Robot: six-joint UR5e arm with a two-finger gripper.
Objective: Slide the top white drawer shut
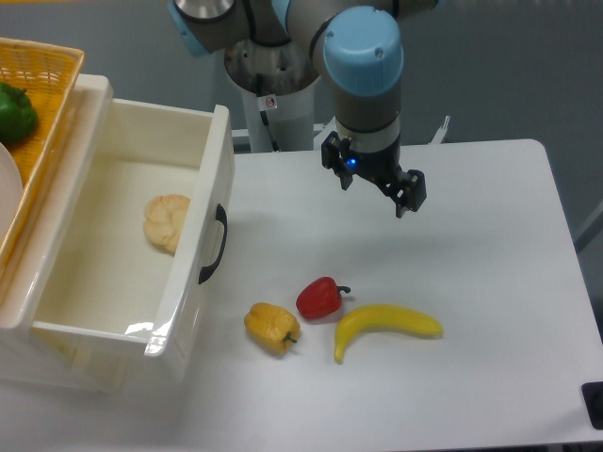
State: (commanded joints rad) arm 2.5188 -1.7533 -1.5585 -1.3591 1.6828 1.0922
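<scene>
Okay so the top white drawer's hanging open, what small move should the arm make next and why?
Probably move the tool left and down toward the glossy white plastic top drawer's front near its curved black handle: the drawer stands pulled out and the tool hangs off to its right, touching nothing.

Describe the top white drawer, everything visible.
The top white drawer is a deep, glossy white box that looks like plastic, pulled fully open at the table's left side. One curved black handle sits on its front panel. A pale, croissant-like pastry lies on its floor. The pincer is well to its right, not touching it.
</scene>
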